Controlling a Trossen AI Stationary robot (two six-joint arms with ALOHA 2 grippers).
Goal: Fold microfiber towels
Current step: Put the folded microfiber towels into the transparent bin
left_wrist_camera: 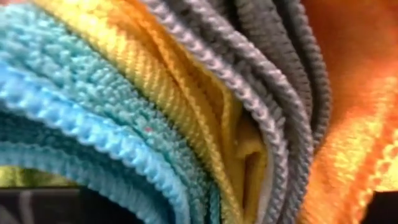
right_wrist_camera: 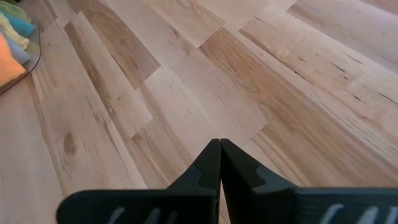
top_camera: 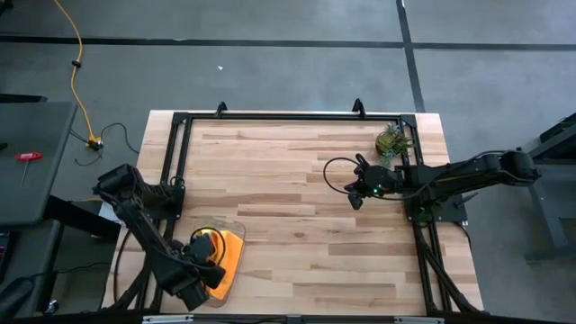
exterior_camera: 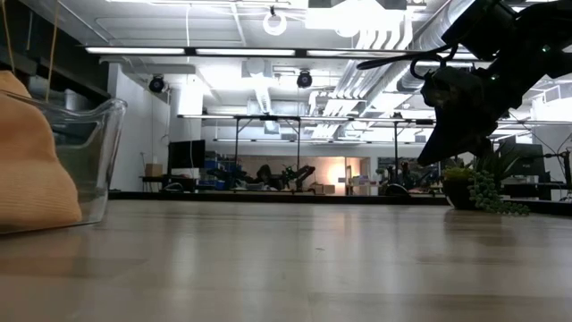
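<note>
the microfiber towels (top_camera: 227, 255) are sitting bunched together in a clear plastic tray (top_camera: 236, 230) at the table's near left corner, not spread flat. orange is showing on top from above. up close in the left wrist view, the teal towel (left_wrist_camera: 68, 93), yellow towel (left_wrist_camera: 180, 93), grey towel (left_wrist_camera: 267, 68) and orange towel (left_wrist_camera: 354, 93) are lying pressed side by side in curved folds, edges stacked like pages, ribbed weave showing. a sliver of lime green (left_wrist_camera: 25, 177) is peeking under the teal. in the low view the orange towel (exterior_camera: 27, 161) is bulging as a rounded mound against the tray wall (exterior_camera: 89, 152). in the right wrist view the stack (right_wrist_camera: 13, 43) is showing orange, teal and yellow-green layers.
</note>
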